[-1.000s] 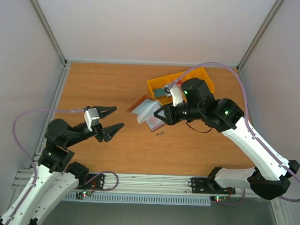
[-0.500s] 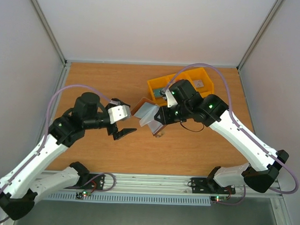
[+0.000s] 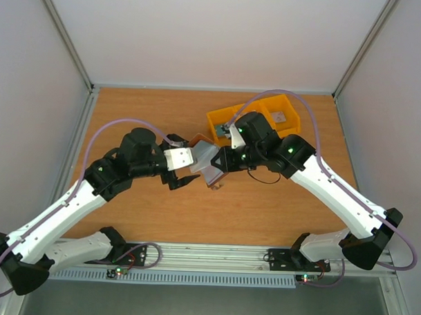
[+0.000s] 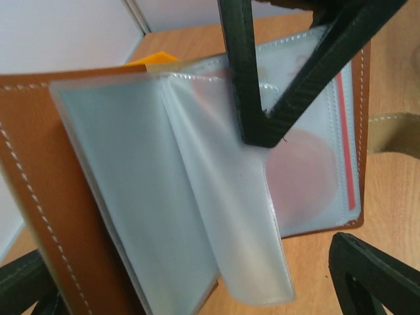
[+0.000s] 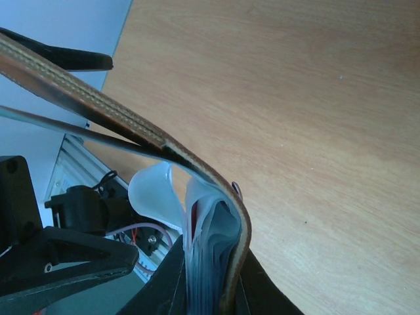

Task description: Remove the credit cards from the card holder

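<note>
Clamped on card holder (image 3: 203, 159) with right gripper (image 3: 221, 160), fingers pinching its brown cover, spread open mid-table near yellow bin (image 3: 211, 120). Flanking clear sleeves (image 4: 164, 197) with left gripper (image 3: 190, 159), fingers wide apart. Seeing pale red-spot credit card (image 4: 305, 164) inside a sleeve

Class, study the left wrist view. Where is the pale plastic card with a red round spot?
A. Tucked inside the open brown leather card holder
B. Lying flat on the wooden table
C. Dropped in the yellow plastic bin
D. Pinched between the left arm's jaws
A: the pale card with a red round spot shows through the clear plastic inside the open brown leather card holder.
</note>
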### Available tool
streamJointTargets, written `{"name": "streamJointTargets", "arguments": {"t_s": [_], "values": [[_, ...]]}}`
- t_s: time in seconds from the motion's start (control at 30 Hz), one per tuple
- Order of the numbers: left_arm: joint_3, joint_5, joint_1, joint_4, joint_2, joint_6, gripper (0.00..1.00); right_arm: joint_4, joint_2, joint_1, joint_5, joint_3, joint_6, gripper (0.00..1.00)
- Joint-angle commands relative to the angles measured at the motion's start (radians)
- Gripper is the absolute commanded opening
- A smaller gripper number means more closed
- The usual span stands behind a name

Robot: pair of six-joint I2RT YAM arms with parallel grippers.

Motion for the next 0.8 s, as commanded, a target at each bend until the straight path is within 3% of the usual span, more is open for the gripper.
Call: {"name": "streamJointTargets", "arguments": {"t_s": [0.0,0.17,0.33,0.5,0.57,0.7,0.77], "values": [[-0.009,-0.022,-0.014,0.106,0.016,0.015,0.96,0.053,-0.007,0.006,-0.029,-0.003,0.021,0.01],[0.002,-0.008,-0.026,0.110,0.047,0.022,0.74,0.058,-0.022,0.005,-0.022,0.000,0.010,0.01],[0.007,-0.016,-0.033,0.092,0.077,0.035,0.60,0.048,-0.023,0.004,-0.054,0.016,-0.013,0.01],[0.040,0.063,-0.032,0.049,0.069,-0.041,0.08,0.019,-0.026,-0.012,-0.092,0.025,-0.068,0.01],[0.030,0.119,-0.033,0.047,0.051,-0.111,0.00,0.024,-0.029,-0.018,-0.123,0.027,-0.086,0.03],[-0.004,0.112,-0.025,0.066,0.014,-0.368,0.00,0.050,-0.059,-0.026,-0.133,0.013,-0.169,0.36],[-0.042,0.127,-0.011,0.086,-0.030,-0.494,0.00,0.067,-0.089,-0.032,-0.113,-0.025,-0.189,0.46]]}}
